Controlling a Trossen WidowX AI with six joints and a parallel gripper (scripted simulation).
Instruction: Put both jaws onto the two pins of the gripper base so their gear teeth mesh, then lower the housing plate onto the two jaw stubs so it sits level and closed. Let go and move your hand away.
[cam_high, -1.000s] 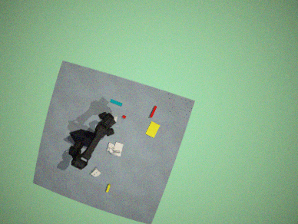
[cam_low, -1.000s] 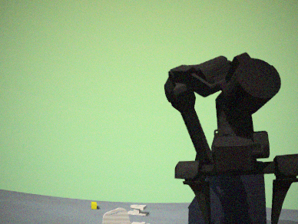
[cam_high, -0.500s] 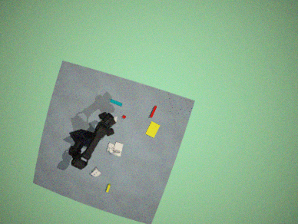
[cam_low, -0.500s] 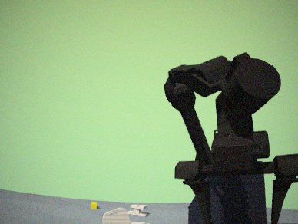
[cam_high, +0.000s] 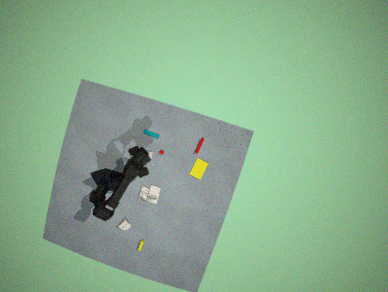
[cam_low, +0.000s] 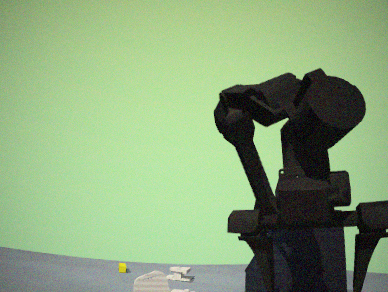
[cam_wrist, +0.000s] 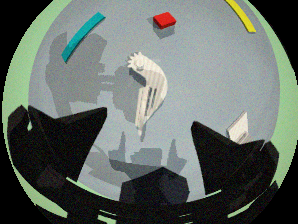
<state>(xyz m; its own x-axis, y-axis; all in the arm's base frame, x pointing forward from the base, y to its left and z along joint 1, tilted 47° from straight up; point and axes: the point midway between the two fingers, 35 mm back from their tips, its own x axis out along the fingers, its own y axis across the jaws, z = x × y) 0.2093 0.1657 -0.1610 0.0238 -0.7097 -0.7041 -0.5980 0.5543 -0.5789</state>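
Observation:
A white jaw (cam_high: 150, 155) (cam_wrist: 157, 82) with gear teeth at one end lies on the grey surface; the wrist view shows it ahead of and between the fingers. My gripper (cam_high: 141, 160) (cam_low: 314, 272) (cam_wrist: 149, 117) is open and empty above the surface. A white group (cam_high: 151, 194) holds a squarish plate-like part and a smaller part close together; I cannot tell which is the base. A white part (cam_wrist: 239, 129) shows at right in the wrist view. Another small white part (cam_high: 124, 224) lies apart. The exterior view shows a curved pale part (cam_low: 152, 282) and stacked-looking pale parts (cam_low: 180, 273), partly cut off.
A red block (cam_high: 161, 152) (cam_wrist: 164, 20) and a teal bar (cam_high: 151, 134) (cam_wrist: 82, 36) lie beyond the jaw. A red bar (cam_high: 199, 145) and a yellow slab (cam_high: 199, 169) lie farther right. A small yellow block (cam_high: 141, 245) lies near the front edge.

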